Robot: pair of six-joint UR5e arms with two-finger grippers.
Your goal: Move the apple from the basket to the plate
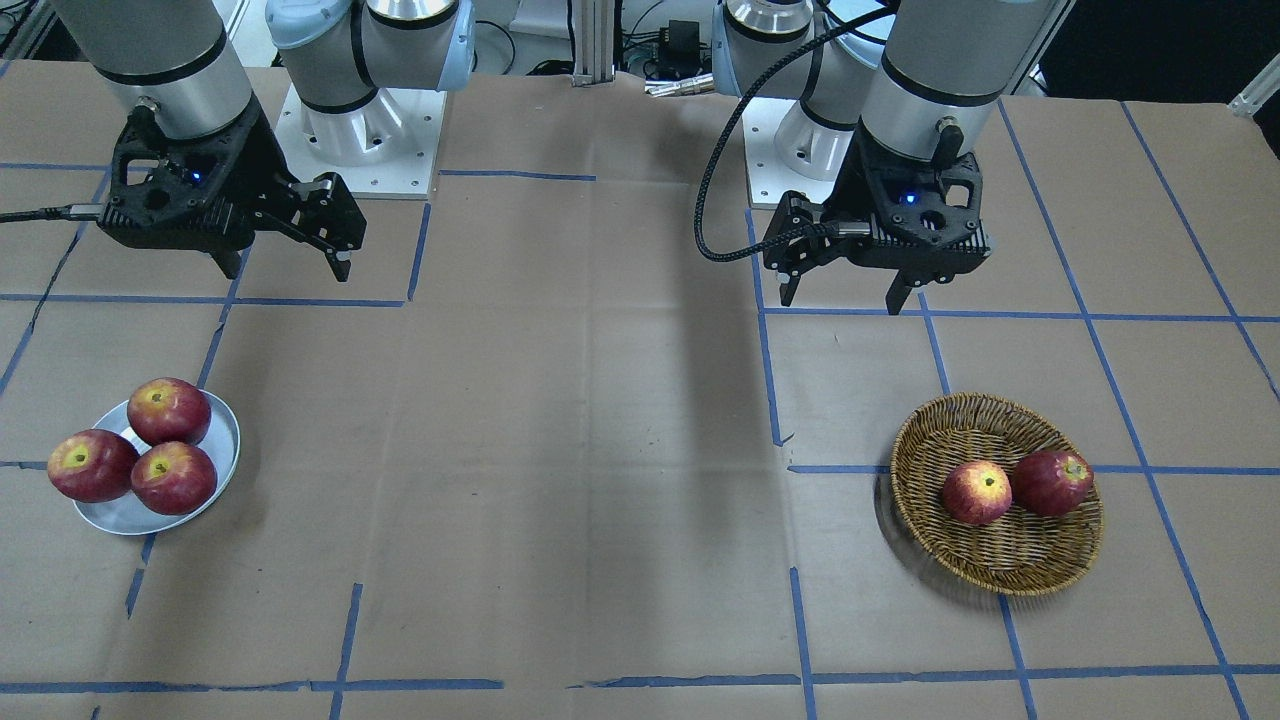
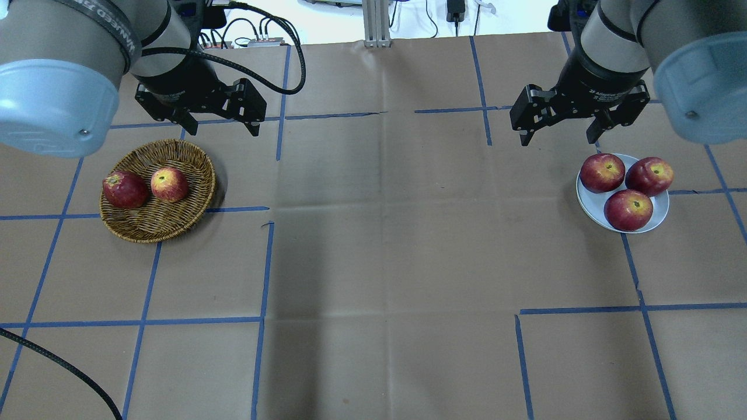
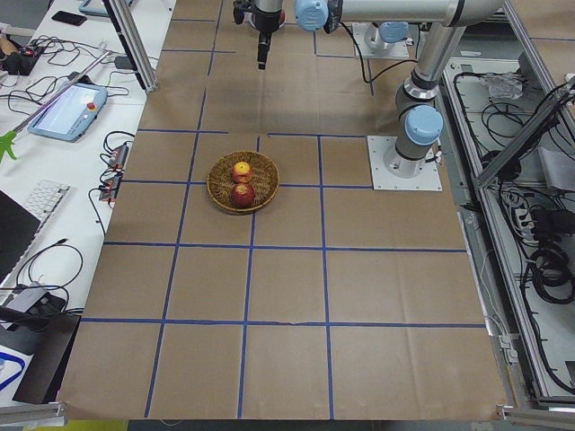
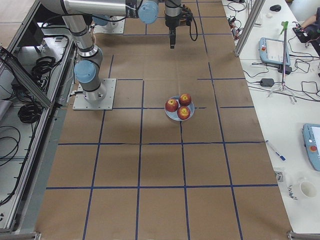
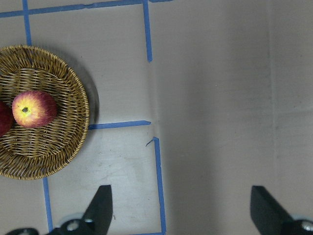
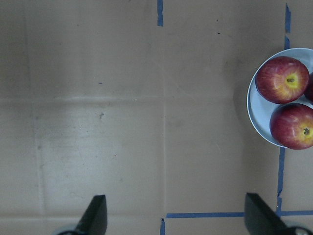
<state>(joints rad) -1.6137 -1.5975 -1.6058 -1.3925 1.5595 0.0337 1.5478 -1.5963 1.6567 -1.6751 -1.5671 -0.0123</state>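
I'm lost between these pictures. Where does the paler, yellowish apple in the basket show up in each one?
Front-facing: the apple, lower right.
Overhead: left side.
Exterior left: upper of the pair, centre-left.
Exterior right: not in it.
Left wrist: left edge.
Right wrist: not in it.
Shared landmark: the basket holding it.

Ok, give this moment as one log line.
stage: pre-grasp | apple: in basket | plate: holds three apples | left gripper: open | right gripper: open

Brown paper-covered counter (image 2: 373, 262), blue tape grid lines (image 2: 143, 321), one uniformly dark red apple (image 2: 124, 189), three deeper red yellow-hollowed apples (image 2: 628, 210) clustered close together.
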